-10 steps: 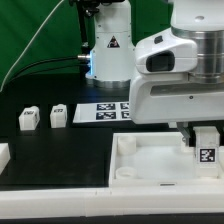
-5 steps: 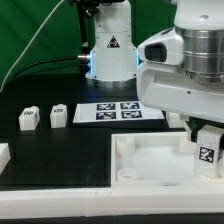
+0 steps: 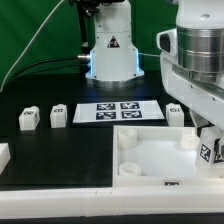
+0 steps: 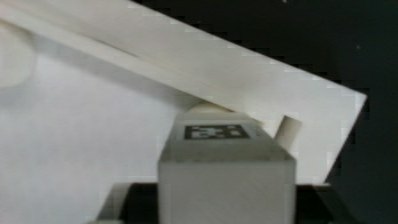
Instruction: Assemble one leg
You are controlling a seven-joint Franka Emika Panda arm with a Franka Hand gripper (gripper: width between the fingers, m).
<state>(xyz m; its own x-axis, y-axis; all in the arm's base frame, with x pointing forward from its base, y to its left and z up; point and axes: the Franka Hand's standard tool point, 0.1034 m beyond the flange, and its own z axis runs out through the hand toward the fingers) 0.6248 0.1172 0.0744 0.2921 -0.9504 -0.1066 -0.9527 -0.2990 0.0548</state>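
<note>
Clamped in the tool (image 3: pixel 208 150), the leg (image 3: pixel 210 151) hangs roughly upright, its long axis pointing down toward the tabletop's (image 3: pixel 150 160) corner socket just beneath.

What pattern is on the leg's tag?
Black-and-white squares on the leg; the wrist view shows it best.

Arm low at the exterior view's right, tool (image 3: pixel 211 150) clamped on a leg (image 3: pixel 210 151).

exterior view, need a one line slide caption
Gripper carries a tagged white leg over the large white tray piece.
</note>
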